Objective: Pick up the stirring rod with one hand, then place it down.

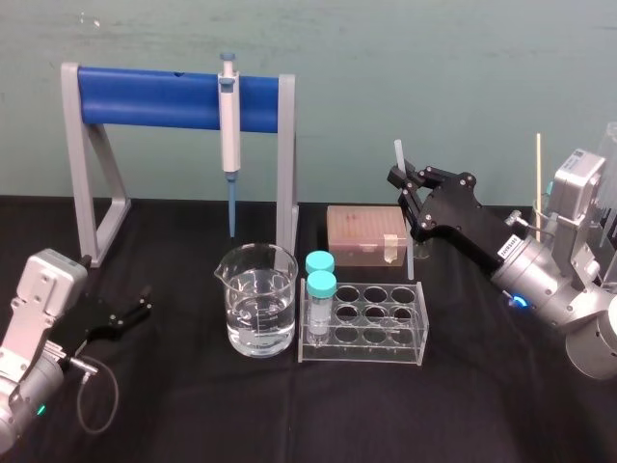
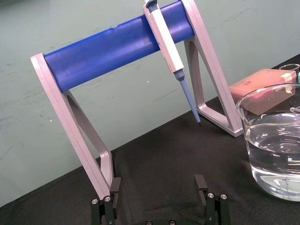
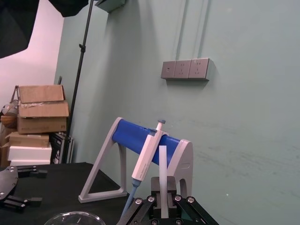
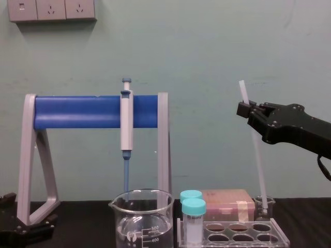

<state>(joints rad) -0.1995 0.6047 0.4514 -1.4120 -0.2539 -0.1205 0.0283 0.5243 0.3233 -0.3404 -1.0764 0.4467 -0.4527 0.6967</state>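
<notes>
The stirring rod (image 1: pixel 404 214) is a thin translucent white rod standing nearly upright behind the tube rack. My right gripper (image 1: pixel 400 179) is shut on its upper part, and a short length sticks out above the fingers. From the chest, the stirring rod (image 4: pixel 254 144) slants down from the right gripper (image 4: pixel 243 109), and its lower end sits inside a small glass beaker (image 4: pixel 264 206). At the right wrist, the stirring rod (image 3: pixel 162 180) runs up between the fingers of the right gripper (image 3: pixel 162 206). My left gripper (image 1: pixel 145 305) rests low at the table's left, open and empty, as the left gripper (image 2: pixel 158 185) shows at its wrist.
A big beaker of water (image 1: pixel 258 307) stands at the centre front. Beside it is a clear rack (image 1: pixel 371 328) with two teal-capped tubes. A pink tip box (image 1: pixel 364 234) lies behind the rack. A white-and-blue pipette (image 1: pixel 229 121) hangs on the blue-barred stand (image 1: pixel 145 96).
</notes>
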